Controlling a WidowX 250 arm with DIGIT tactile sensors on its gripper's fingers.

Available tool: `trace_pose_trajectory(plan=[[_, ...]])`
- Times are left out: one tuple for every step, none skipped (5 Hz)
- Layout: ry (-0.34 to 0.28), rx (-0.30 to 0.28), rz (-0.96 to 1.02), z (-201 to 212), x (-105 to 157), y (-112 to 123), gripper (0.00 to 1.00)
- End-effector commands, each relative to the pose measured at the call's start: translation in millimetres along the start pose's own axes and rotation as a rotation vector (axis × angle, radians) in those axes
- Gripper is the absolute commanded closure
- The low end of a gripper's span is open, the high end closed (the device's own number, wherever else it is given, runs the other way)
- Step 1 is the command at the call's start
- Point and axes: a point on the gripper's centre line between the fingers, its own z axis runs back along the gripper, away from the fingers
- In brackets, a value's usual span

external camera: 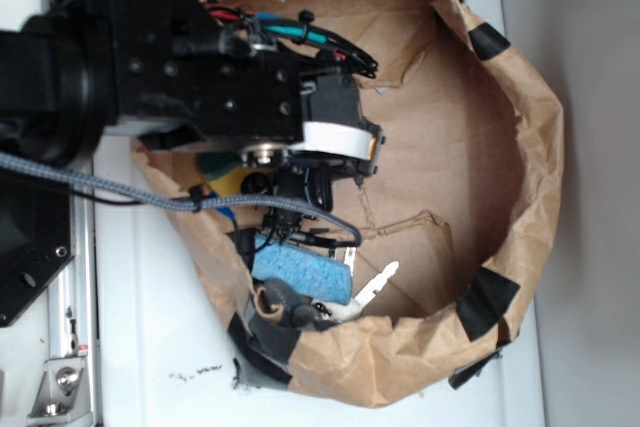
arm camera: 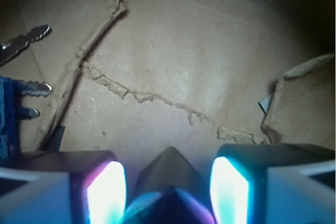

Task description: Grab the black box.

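Observation:
In the wrist view the black box (arm camera: 169, 174) sits between my two glowing fingertips, one glossy dark corner pointing forward over the brown paper floor. Its sides reach both pads (arm camera: 107, 192), so the gripper (arm camera: 168, 187) is shut on it. In the exterior view the gripper (external camera: 298, 209) hangs below the black arm, inside the left part of the paper basin; the box itself is hidden there by the arm and fingers.
A brown paper basin with a crumpled rim (external camera: 540, 147) and black tape patches (external camera: 487, 299) surrounds the work area. A blue sponge (external camera: 300, 277) and metal keys (arm camera: 26, 38) lie near the left wall. Torn paper ridges (arm camera: 136, 95) cross the floor.

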Motion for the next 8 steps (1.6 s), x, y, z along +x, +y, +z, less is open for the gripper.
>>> trace_pose_trajectory(plan=[[-0.067, 0.013, 0.028, 22.1, 13.3, 15.4, 1.0], [-0.087, 0.003, 0.051, 29.5, 18.9, 17.1, 1.0], [-0.113, -0.001, 0.105, 36.0, 34.7, 22.0, 1.0], [-0.107, -0.003, 0.12, 38.9, 34.6, 23.2, 1.0], [-0.084, -0.008, 0.11, 40.5, 24.5, 23.1, 1.0], [-0.085, -0.017, 0.106, 45.7, 17.7, 25.9, 1.0], [-0.08, -0.019, 0.092, 50.4, 12.8, 30.8, 0.0], [-0.068, -0.016, 0.084, 50.2, 10.8, 32.3, 0.0]])
